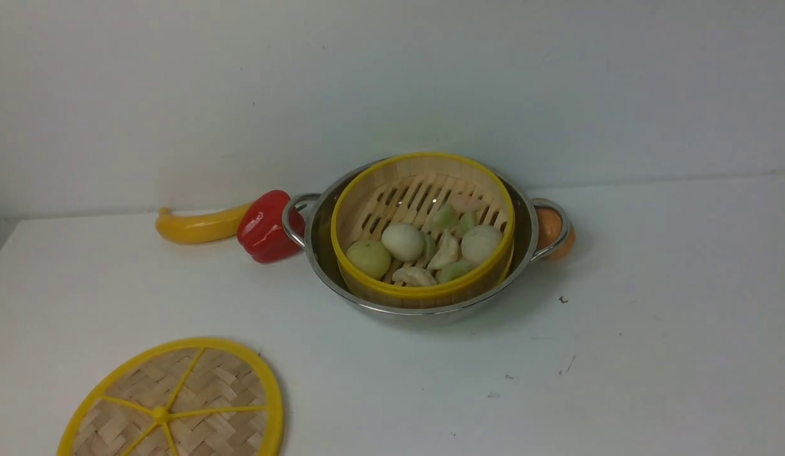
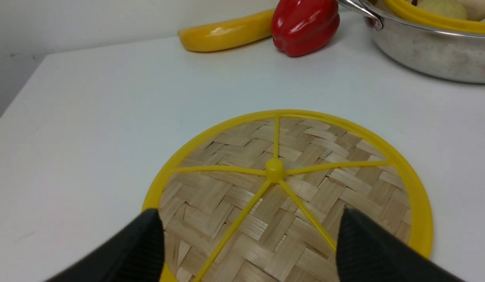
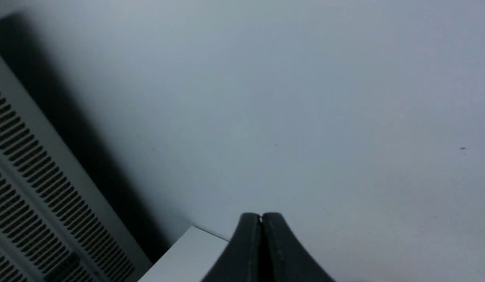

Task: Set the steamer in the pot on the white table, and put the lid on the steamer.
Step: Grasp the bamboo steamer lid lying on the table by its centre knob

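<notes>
Below and between the spread jaws of the left gripper (image 2: 249, 215): flat round woven-bamboo lid (image 2: 281, 184) with yellow rim and spokes, lying flush on white table (image 2: 89, 117). Well ahead of it: yellow-rimmed bamboo steamer (image 1: 424, 292), seated in shiny steel pot (image 1: 319, 247), uncovered. Off-task: right gripper (image 3: 261, 216), pressed together, empty. Risk: the flush disc offers little edge, so the fingers may skid off the rim or push it aside.

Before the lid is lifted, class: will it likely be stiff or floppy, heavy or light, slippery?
The lid is probably stiff: yellow rim and spokes brace the weave. Likely light, being thin woven bamboo. Its smooth rim may slide on the white table.
</notes>
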Robot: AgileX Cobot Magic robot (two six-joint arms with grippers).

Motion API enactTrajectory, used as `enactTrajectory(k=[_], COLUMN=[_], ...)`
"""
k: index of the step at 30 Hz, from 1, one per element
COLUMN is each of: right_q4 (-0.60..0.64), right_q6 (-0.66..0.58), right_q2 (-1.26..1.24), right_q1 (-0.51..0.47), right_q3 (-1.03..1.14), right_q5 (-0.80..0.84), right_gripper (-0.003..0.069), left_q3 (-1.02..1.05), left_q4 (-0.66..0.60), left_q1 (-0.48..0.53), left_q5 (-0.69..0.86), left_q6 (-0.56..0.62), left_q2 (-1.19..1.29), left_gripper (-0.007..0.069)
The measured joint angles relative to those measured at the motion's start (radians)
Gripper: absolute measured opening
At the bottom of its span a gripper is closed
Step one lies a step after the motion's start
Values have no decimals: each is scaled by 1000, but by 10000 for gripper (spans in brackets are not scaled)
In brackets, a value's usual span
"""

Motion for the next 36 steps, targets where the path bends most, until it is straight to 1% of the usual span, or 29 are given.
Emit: enactTrajectory(k=[5,11,15,16,17,19,21,23,24,28,29,30,31,33,34,35,36], right_q4=[36,118,100,56,40,-23,-73,-135,-155,-194,-195,-197,-201,-201,-195,-188,-174], right_q6=[2,4,-26,-70,-93,-144,-162,-170,-171,-172,-172,-172,-172,-172,-172,-172,-172], right_q2=[-69,-85,-89,-117,-133,-225,-318,-468,-526,-800,-828,-933,-995,-1067,-1167,-1205,-1245], right_q1=[0,0,0,0,0,0,0,0,0,-17,-26,-55,-82,-116,-168,-189,-213], right_q3=[23,23,47,104,150,342,527,801,902,1358,1403,1577,1680,1797,1952,1998,2080], right_q5=[1,1,-1,-6,-9,-13,-41,-131,-162,-446,-479,-612,-688,-761,-897,-937,-1011], right_gripper=[1,25,41,50,54,64,72,83,87,107,110,116,122,127,134,136,141], left_q3=[0,0,0,0,0,0,0,0,0,0,0,0,0,0,0,0,0], left_q4=[0,0,0,0,0,0,0,0,0,0,0,0,0,0,0,0,0], left_q1=[0,0,0,0,0,0,0,0,0,0,0,0,0,0,0,0,0], left_q5=[0,0,0,0,0,0,0,0,0,0,0,0,0,0,0,0,0], left_q6=[0,0,0,0,0,0,0,0,0,0,0,0,0,0,0,0,0], left_q2=[0,0,0,0,0,0,0,0,0,0,0,0,0,0,0,0,0], left_gripper=[545,545,545,545,545,545,545,545,545,545,545,545,545,545,545,545,545])
